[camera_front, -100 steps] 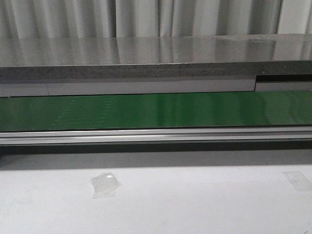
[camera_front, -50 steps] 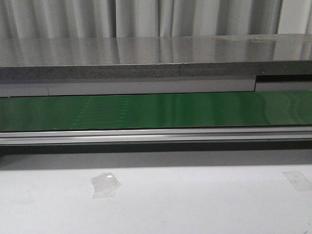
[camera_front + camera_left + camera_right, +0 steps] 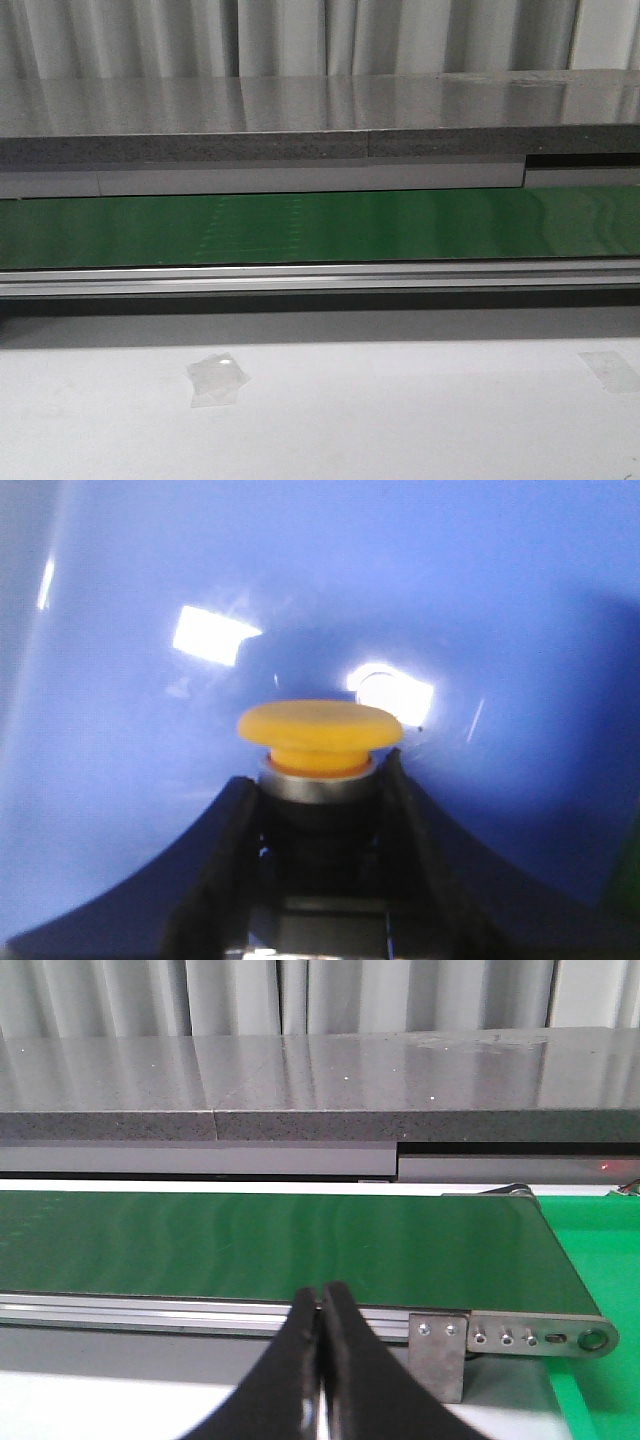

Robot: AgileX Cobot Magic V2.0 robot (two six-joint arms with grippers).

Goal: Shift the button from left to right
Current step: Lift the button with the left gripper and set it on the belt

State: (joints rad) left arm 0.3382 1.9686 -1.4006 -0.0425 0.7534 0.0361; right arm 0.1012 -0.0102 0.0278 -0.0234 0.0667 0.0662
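1. Button (image 3: 318, 742), a small push switch with a round yellow-orange mushroom cap over a silvery collar and a dark boxy body, sits between the two black fingers (image 3: 215, 865) of the left tool (image 3: 320, 810); the fingers press against the body's sides below the cap, so the left tool is closed onto the button and holds it.
2. Behind the button a glossy blue curved surface (image 3: 150, 780), seemingly the inside of a bin or bowl, fills the left wrist view; bright light spots reflect on it; whether the button rests on that surface or is lifted just clear of it cannot be told.
3. Gripping the body rather than the cap seems sensible; the flat sides give the fingers a firm seat, while the domed cap would slip.
4. The cap looks smooth, matte and undamaged, wider than the collar under it; any small marks on the body are hidden in shadow.
5. The right tool (image 3: 322, 1305) has its black fingertips pressed together with nothing between them; it hangs near the long green conveyor belt (image 3: 270, 1245), probably waiting its turn.
6. The front view shows the same belt (image 3: 320, 228), a grey stone-like shelf (image 3: 300, 120) behind it, and a white tabletop (image 3: 400, 410) with a patch of clear tape (image 3: 215, 380); neither arm nor the button appears there.
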